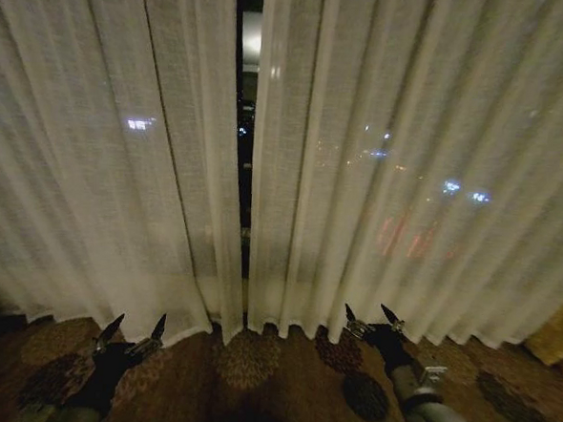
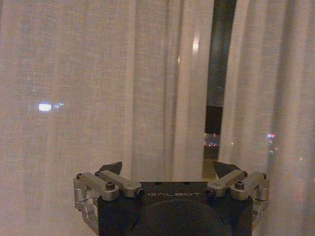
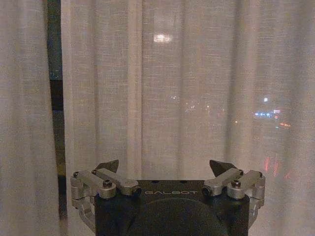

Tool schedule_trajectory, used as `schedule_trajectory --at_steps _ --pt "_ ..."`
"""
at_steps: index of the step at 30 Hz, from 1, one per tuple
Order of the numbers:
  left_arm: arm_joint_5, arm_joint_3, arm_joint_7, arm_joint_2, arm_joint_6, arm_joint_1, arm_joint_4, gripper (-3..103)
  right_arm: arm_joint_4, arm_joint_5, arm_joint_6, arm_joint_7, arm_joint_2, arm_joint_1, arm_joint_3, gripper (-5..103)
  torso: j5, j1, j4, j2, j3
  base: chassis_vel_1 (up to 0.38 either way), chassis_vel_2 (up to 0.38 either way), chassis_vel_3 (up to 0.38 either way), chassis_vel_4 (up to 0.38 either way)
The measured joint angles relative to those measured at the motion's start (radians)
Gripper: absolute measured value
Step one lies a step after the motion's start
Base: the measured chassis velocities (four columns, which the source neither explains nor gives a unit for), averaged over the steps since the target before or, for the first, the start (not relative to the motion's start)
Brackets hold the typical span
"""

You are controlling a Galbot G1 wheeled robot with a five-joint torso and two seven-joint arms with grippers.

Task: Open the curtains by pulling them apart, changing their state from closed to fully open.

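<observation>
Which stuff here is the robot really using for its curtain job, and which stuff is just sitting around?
For the job:
- left sheer curtain, still hanging closed
- right sheer curtain, with only a narrow dark gap between the two
- left gripper, open, low before the left panel
- right gripper, open, near the right panel's hem

Just there:
- patterned carpet
- golden-yellow drape at the far right

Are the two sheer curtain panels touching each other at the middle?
Apart. The head view shows a dark strip of window running down between the left panel and the right panel; the left wrist view shows the same gap.
</observation>
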Motion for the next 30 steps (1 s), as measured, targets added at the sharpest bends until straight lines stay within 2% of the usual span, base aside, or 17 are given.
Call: schedule_trajectory --at_steps 11,13,17,20,24,29,30 --pt "0.000 0.003 0.001 -0.001 -0.007 0.000 0.003 100 -0.003 -0.013 0.001 -0.004 0.001 0.001 -0.006 100 -0.0002 0.000 -0.0001 0.000 0.000 -0.244 0.479 0.239 -0.489" --pt "0.000 0.004 0.001 0.000 -0.006 -0.005 0.005 100 -0.007 -0.035 0.030 -0.015 -0.001 -0.002 -0.022 100 -0.0002 0.000 0.0000 0.000 0.000 -0.210 0.520 0.214 -0.490" --pt "0.000 0.006 0.000 -0.002 0.000 -0.007 0.005 100 -0.014 -0.053 0.041 -0.017 -0.001 0.002 -0.045 100 -0.0002 0.000 0.0003 0.000 0.000 -0.185 0.456 0.195 -0.439" --pt "0.000 0.006 0.000 -0.005 0.001 -0.008 0.007 100 -0.021 -0.066 0.041 -0.017 0.000 0.002 -0.066 100 -0.0012 0.001 0.0000 0.000 0.000 -0.162 0.246 0.159 -0.239" --pt "0.003 0.005 -0.001 -0.014 0.001 -0.007 0.013 100 -0.055 -0.071 0.041 -0.015 0.004 0.022 -0.123 100 -0.0002 0.001 -0.0001 0.000 0.000 -0.077 0.132 0.076 -0.121" --pt "0.015 -0.006 -0.001 -0.032 0.001 0.001 0.016 100 -0.189 -0.067 0.045 -0.012 0.041 0.117 -0.267 100 0.0000 -0.002 0.0000 0.001 -0.001 0.001 -0.033 0.006 0.043" --pt "0.015 -0.006 -0.001 -0.032 0.001 0.001 0.016 100 -0.189 -0.067 0.045 -0.012 0.041 0.117 -0.267 100 0.0000 -0.002 0.0000 0.001 -0.001 0.014 -0.077 -0.019 0.050"
